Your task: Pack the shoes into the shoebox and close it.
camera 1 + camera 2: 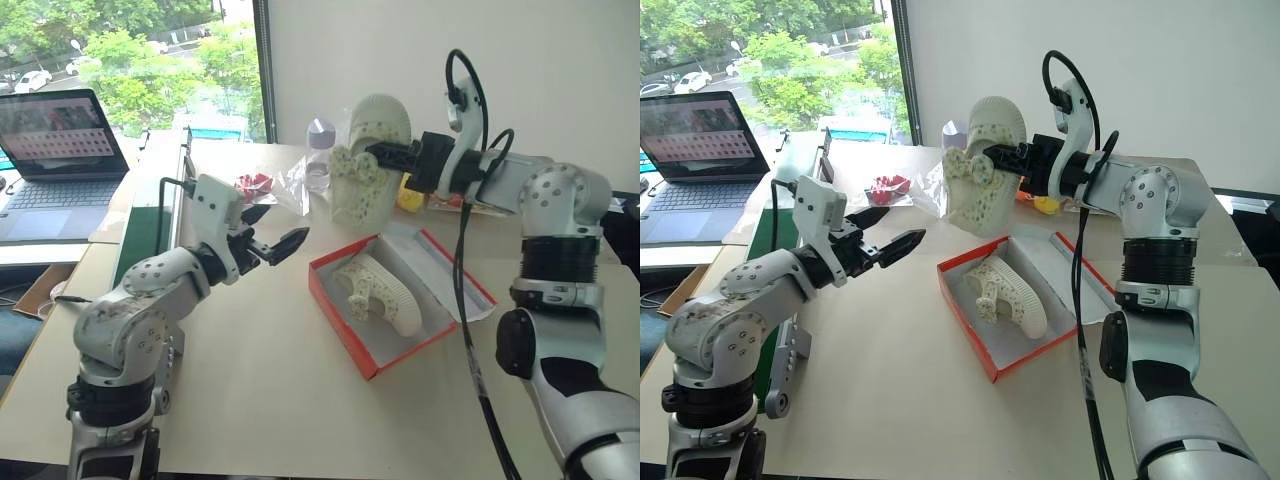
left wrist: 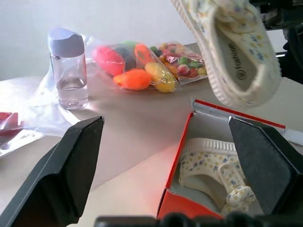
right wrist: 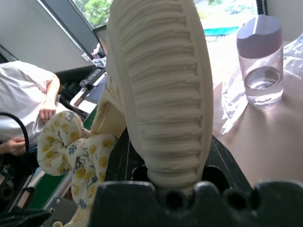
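I'm seeing my right gripper [image 1: 372, 158] clamping one shoe [image 1: 365, 160] above the shoebox [image 1: 395, 296], where the other shoe [image 1: 380, 290] is lying; left gripper [image 1: 272, 232] gaping empty. Right wrist view is catching a seated person [image 3: 23, 106]; a bottle [image 2: 69, 67] and clear plastic [image 2: 142, 64] are sitting on the bench [image 1: 270, 380] beyond.

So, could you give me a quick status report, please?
Left gripper open, empty. Right gripper shut on second shoe, above table. First shoe in open shoebox. Nothing blocking.

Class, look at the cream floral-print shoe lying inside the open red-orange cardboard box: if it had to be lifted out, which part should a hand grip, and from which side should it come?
Grip the cream floral-print shoe across its ribbed pale sole edge and upper, near mid-length, coming from above. It lies on its side in the open red-orange cardboard box, whose walls block a level approach, while the top is open.
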Available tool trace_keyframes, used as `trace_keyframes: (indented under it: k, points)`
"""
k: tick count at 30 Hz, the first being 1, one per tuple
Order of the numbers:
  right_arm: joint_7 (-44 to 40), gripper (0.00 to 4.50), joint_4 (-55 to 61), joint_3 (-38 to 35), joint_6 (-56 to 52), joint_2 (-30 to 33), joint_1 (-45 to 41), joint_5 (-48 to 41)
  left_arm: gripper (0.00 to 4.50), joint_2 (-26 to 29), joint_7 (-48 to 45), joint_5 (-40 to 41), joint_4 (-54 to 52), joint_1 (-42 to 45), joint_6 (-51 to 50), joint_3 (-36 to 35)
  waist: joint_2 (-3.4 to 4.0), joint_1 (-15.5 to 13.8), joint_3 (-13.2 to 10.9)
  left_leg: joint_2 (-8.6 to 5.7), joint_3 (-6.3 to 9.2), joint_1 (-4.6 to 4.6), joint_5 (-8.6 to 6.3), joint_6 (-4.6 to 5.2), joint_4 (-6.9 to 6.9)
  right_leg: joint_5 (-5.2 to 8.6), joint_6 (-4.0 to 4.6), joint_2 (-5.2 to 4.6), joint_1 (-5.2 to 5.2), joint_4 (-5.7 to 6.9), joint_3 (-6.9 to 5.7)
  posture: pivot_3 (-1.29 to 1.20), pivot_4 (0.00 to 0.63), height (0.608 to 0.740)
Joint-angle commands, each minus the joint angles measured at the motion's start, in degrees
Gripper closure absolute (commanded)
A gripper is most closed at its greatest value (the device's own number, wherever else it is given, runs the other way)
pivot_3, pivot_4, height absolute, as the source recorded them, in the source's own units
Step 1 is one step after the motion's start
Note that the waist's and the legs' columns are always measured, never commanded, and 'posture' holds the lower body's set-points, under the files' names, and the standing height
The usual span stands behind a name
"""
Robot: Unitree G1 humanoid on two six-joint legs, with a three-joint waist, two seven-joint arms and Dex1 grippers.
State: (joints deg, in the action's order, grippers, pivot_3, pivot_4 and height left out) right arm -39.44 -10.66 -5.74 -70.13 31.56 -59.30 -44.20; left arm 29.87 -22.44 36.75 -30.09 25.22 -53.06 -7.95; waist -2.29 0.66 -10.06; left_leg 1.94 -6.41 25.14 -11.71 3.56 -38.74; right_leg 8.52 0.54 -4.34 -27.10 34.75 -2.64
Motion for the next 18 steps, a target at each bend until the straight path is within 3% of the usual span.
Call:
trace_keyframes:
  k: [1, 9, 18]
  points:
    - [-10.2, 4.01, 4.6, 4.1, -2.4, 4.1, 2.5, -2.6, 0.00, 0.4, -1.1, -0.7, 0.3, 0.3, 2.1, 0.2, 0.00, 0.0, 0.0, -0.01, -0.02, -0.01, 0.00, 0.01, 0.00, 0.00, 0.00, -0.02, 0.00, -0.01, 0.01, 0.00, 0.150, 0.740]
    - [-25.4, 4.01, 2.0, 16.0, 4.0, 9.7, 6.3, 2.9, 0.00, 0.1, -1.1, -0.7, -1.9, -2.0, 2.0, 1.8, -0.02, 0.1, 0.0, -0.03, -0.07, -0.02, -0.01, 0.00, -0.13, 0.01, 0.02, -0.03, 0.00, 0.01, 0.11, 0.00, 0.150, 0.740]
    - [-35.5, 4.01, -15.6, 22.5, 13.0, 4.8, 2.8, 12.2, 0.00, -0.6, 0.1, 0.3, -3.7, -4.1, 1.3, 0.8, -0.03, 0.0, 0.0, -0.05, -0.11, -0.06, 0.00, 0.00, -0.16, 0.00, 0.01, -0.02, 0.00, 0.07, 0.17, 0.00, 0.150, 0.740]
